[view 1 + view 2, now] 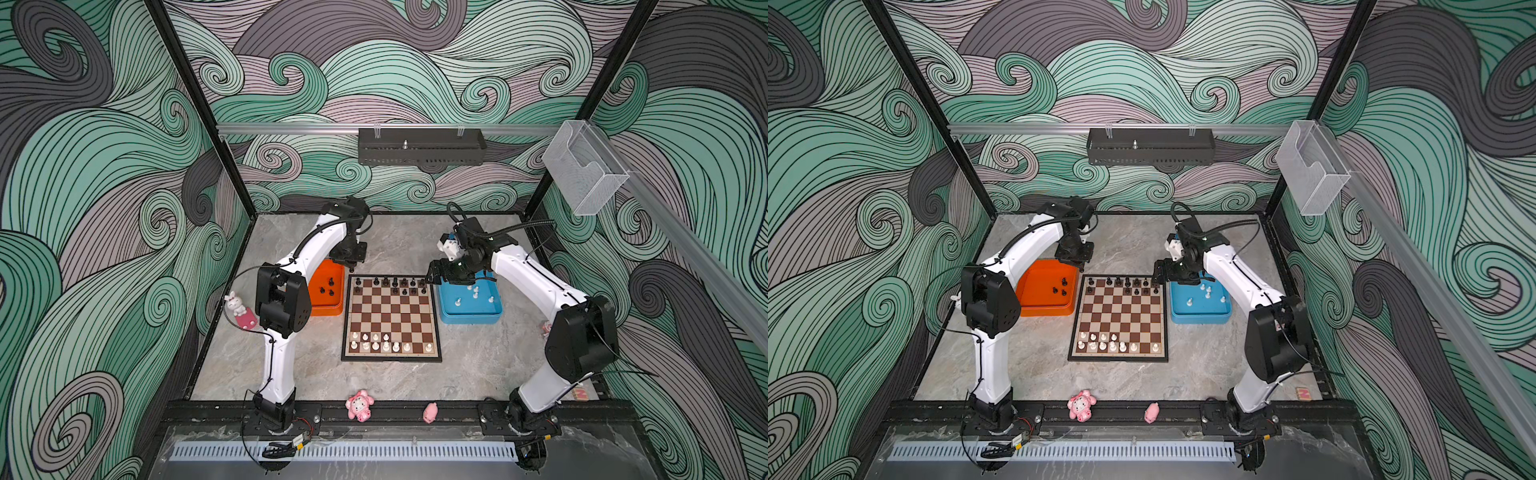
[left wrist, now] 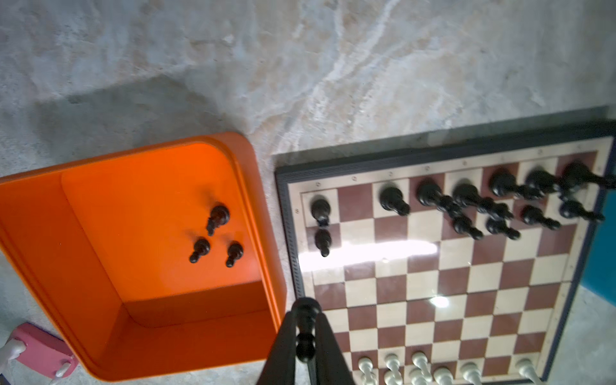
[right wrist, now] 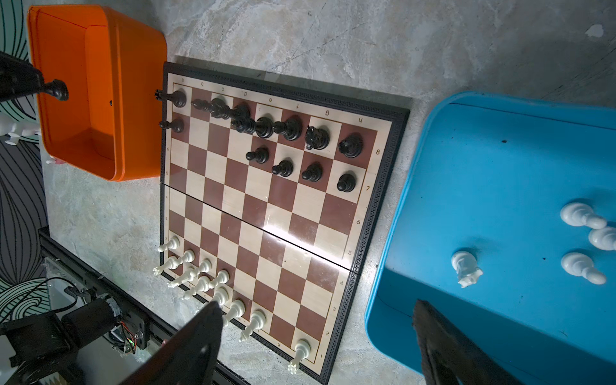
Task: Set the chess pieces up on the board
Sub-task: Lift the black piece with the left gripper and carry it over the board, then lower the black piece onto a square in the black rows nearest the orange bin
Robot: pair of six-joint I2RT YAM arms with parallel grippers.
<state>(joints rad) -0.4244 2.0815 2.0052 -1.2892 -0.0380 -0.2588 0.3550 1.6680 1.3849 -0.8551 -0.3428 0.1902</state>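
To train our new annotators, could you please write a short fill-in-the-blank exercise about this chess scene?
1. The left gripper is shut on a ___ chess piece.
2. The orange tray holds ___ black pieces.
3. The blue tray holds only ___ chess pieces.
4. The right gripper has its jaws ___.
Missing words: black; three; white; open.

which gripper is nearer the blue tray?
Right. The right gripper hovers at the edge of the blue tray beside the board; the left gripper is across it, above the orange tray.
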